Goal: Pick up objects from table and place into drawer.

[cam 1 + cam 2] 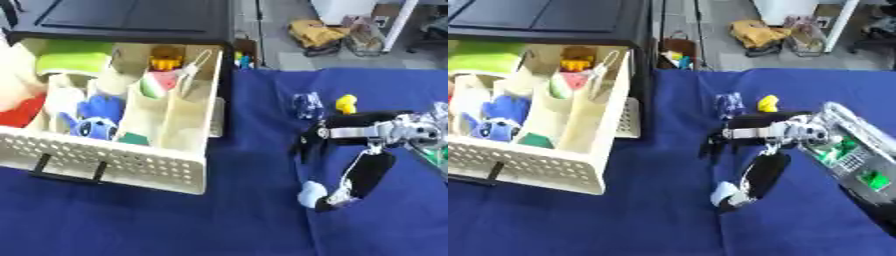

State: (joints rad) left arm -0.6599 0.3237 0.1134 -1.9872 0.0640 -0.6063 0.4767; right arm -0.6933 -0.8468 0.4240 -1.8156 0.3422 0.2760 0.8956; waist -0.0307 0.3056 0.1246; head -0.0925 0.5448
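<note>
Drawer (131, 167) sitting pulled out at left, already crowded with toys, blue plush (94, 122) near front. Right hand (350, 150) hovering over blue cloth (219, 225), fingers drooping, relaxed, gripping nothing; pale thumb tip nearest. Just beyond it, yellow toy (347, 104) and clear wrapper (306, 105) lying apart from drawer, likely next picks. Nothing blocking path leftward. Left hand absent from both views.
</note>
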